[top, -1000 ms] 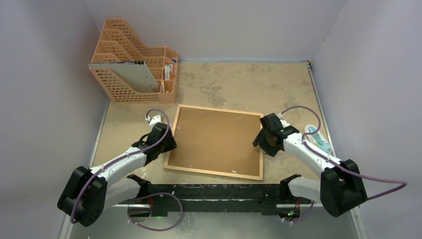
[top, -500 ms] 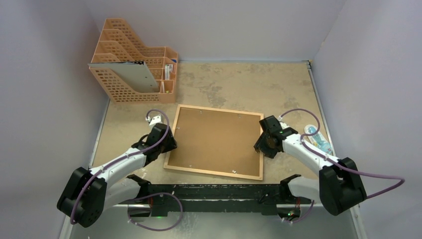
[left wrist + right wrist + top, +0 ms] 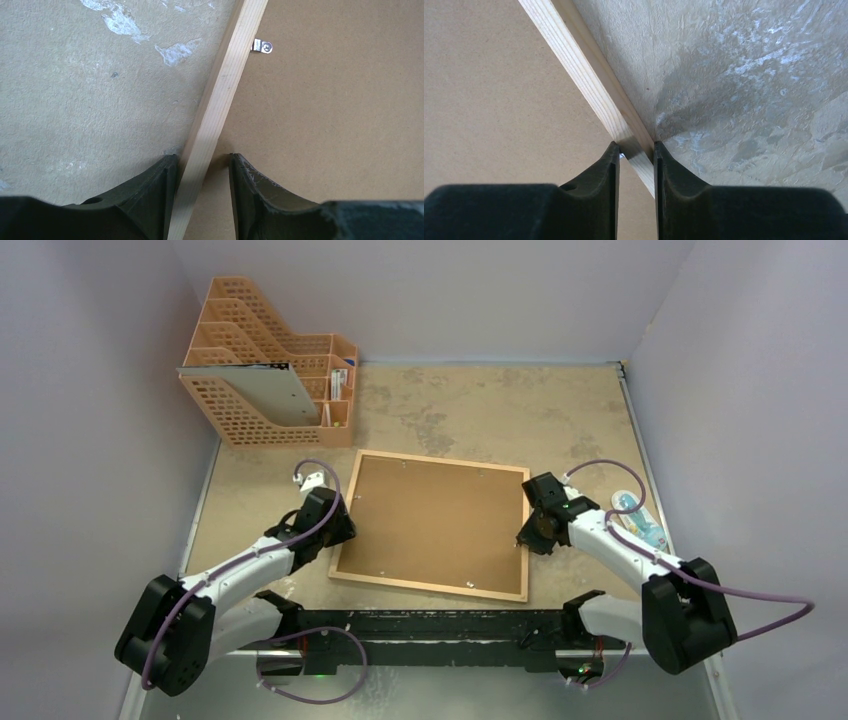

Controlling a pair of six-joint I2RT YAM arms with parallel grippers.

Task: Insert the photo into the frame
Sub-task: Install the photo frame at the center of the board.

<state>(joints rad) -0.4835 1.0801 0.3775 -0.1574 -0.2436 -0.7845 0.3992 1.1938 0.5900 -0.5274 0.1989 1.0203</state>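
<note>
orange file rack [image 3: 262, 400], mottled tan table [image 3: 480, 410]

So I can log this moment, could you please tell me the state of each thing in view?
frame: lying flat, face down.
hardboard backing: seated in the frame.
left gripper: open, straddling the frame's left rail.
right gripper: shut on the frame's right rail.
file rack: upright.
blister pack: lying flat.

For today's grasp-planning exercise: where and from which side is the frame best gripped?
The frame lies flat, backing panel up, so pinch a thin side rail from above, one finger outside, one over the panel, as the right gripper does.
</note>
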